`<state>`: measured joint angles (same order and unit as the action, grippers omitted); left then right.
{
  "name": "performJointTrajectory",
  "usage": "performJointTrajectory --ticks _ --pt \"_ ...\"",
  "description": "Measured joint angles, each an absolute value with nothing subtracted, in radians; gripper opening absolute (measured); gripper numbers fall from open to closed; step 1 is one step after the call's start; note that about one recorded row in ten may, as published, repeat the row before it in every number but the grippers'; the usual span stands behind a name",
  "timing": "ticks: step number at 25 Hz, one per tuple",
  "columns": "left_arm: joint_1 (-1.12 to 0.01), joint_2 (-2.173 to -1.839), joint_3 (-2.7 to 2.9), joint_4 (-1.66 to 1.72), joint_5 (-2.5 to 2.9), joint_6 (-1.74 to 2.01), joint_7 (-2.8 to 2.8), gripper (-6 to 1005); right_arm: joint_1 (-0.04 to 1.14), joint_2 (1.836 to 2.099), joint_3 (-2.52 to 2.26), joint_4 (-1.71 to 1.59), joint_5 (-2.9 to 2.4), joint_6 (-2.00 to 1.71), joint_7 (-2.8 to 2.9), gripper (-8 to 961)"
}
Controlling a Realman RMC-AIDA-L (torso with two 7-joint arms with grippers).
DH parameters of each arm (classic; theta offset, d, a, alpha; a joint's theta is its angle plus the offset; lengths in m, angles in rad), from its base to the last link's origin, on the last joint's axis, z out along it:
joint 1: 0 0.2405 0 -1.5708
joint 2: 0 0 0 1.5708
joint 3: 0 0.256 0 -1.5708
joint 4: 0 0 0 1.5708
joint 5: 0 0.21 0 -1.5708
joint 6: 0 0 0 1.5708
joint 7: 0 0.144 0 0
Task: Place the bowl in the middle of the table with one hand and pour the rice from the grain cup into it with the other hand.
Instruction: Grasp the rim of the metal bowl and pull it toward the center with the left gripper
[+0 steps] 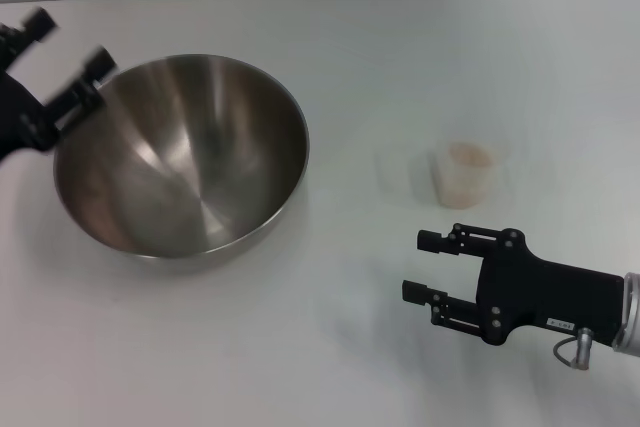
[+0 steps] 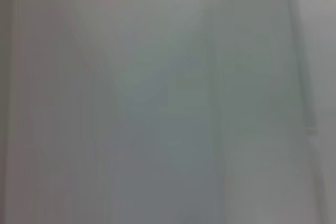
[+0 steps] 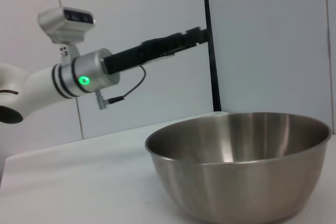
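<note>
You are looking at the wide stainless-steel bowl sitting left of the white table's middle, your left gripper gaping above its rim. Your right gripper, fingers parted, is nearing the rice-filled clear plastic grain cup; grasping likely comes next.

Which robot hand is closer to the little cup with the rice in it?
The right hand. It hovers open above the table just in front of the grain cup, not touching it. The left hand is far off, open above the big bowl's far-left rim.
</note>
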<state>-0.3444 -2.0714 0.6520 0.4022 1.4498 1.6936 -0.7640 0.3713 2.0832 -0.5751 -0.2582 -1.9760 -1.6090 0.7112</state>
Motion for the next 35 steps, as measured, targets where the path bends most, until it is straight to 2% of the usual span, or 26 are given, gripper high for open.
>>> performJointTrajectory --ticks 3,4,20,24,26,35 --pt "-0.35 -2.071 0.644 0.388 1.36 1.62 -0.767 756 0.374 2.083 -0.574 -0.254 -1.976 -1.609 0.706 594" --pt "-0.373 -2.071 0.643 0.38 1.301 1.495 -0.776 755 0.375 2.083 -0.573 -0.253 -1.973 -1.609 0.706 594" --pt "-0.411 -2.072 0.652 0.385 1.307 1.377 -0.775 739 0.379 2.083 -0.574 -0.25 -1.96 -1.609 0.706 593" --pt "-0.417 -2.068 0.691 0.488 1.388 1.263 -0.946 735 0.38 2.083 -0.573 -0.252 -1.958 -1.609 0.706 593" --pt "-0.401 -2.067 0.774 0.661 1.51 1.172 -1.19 733 0.38 2.083 -0.572 -0.253 -1.954 -1.609 0.705 593" --pt "-0.391 -2.064 0.9 0.984 1.924 1.157 -1.622 724 0.38 2.083 -0.572 -0.253 -1.949 -1.606 0.695 593"
